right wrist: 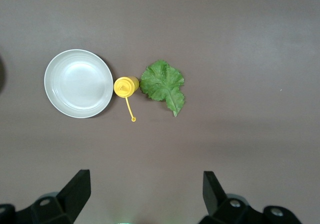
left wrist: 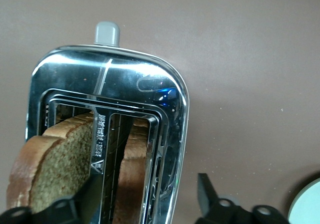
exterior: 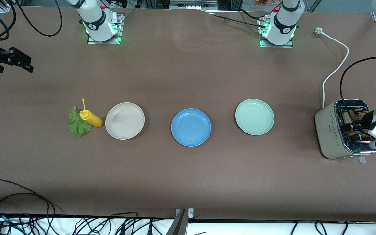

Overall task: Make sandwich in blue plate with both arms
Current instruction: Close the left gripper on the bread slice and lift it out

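Over the toaster, left claw spread wide around a bread slice, not yet gripping; may clip the slot frame. Right claw open, waiting above lettuce. Blue plate bare mid-table.

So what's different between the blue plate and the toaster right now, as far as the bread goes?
The blue plate lies bare in the middle of the table, while the toaster at the left arm's end has two brown bread slices standing in its slots. The plate is flat, round and matte; the toaster is boxy with a shiny metal top. The left pincer hangs open over the toaster; nothing is over the plate. Both rest on the brown table.
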`<act>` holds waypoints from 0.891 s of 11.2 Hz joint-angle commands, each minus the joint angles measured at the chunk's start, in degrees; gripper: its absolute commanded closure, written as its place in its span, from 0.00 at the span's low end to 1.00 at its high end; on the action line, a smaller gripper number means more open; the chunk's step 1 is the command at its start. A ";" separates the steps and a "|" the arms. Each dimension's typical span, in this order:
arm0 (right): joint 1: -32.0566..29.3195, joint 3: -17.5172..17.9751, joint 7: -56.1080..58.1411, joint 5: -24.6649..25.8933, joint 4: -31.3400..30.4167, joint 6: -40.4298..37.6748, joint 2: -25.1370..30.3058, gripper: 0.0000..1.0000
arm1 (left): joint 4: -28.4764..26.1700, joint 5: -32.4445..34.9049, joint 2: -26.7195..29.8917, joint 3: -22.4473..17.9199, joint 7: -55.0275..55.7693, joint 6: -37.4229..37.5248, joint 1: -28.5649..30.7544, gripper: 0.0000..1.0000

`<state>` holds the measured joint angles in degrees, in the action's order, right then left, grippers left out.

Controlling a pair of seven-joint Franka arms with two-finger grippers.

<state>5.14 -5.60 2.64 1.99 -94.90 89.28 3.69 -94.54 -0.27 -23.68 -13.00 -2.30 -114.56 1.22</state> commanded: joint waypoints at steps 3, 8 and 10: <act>-0.22 0.06 0.43 -0.94 1.65 -1.22 -0.53 0.00 | 0.06 1.06 -0.23 -0.27 -4.91 1.18 0.80 0.84; -0.22 0.06 0.43 -0.85 1.65 -1.22 -0.53 0.00 | 0.85 1.06 0.30 -0.44 -4.64 2.49 0.71 1.00; -0.22 -0.03 0.34 -0.85 1.65 -1.13 -0.53 0.00 | 1.11 1.06 1.17 -0.44 -4.73 3.29 0.54 1.00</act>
<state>5.14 -5.60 2.64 1.99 -94.87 89.28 3.69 -94.26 -0.26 -23.87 -13.54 -6.13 -113.41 1.91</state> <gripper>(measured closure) 0.000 0.877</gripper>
